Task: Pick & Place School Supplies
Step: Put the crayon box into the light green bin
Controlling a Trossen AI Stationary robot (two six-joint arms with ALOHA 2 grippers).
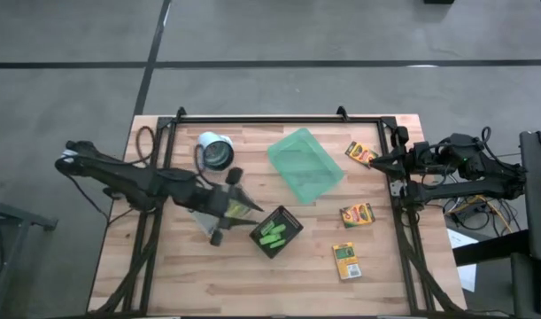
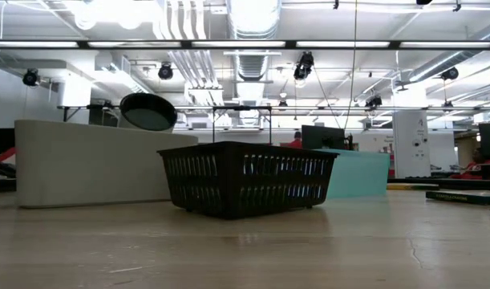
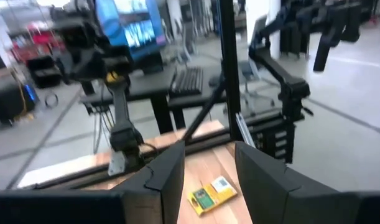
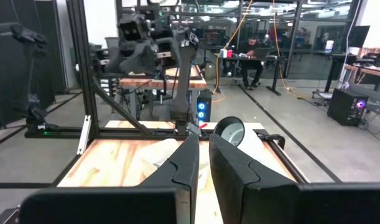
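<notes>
In the high view my left gripper point(image 1: 245, 206) hovers just left of the black box point(image 1: 276, 232), which holds several green markers point(image 1: 272, 232). Its fingers are open in the left wrist view point(image 3: 208, 149), with nothing between them. A yellow-green tool point(image 1: 240, 212) shows partly under it. Three crayon boxes lie flat on the table's right part point(image 1: 361, 154) point(image 1: 357, 214) point(image 1: 346, 260); one shows past the left fingers point(image 3: 211, 194). My right gripper point(image 1: 376, 162) waits shut point(image 4: 203, 140) at the right edge.
A translucent green tray point(image 1: 305, 164) sits at the table's far middle, also seen in the low view point(image 2: 357, 172) behind the black box point(image 2: 245, 178). A white cup point(image 1: 215, 151) lies on its side far left point(image 4: 230, 132). Black frame rails border the table point(image 1: 270, 120).
</notes>
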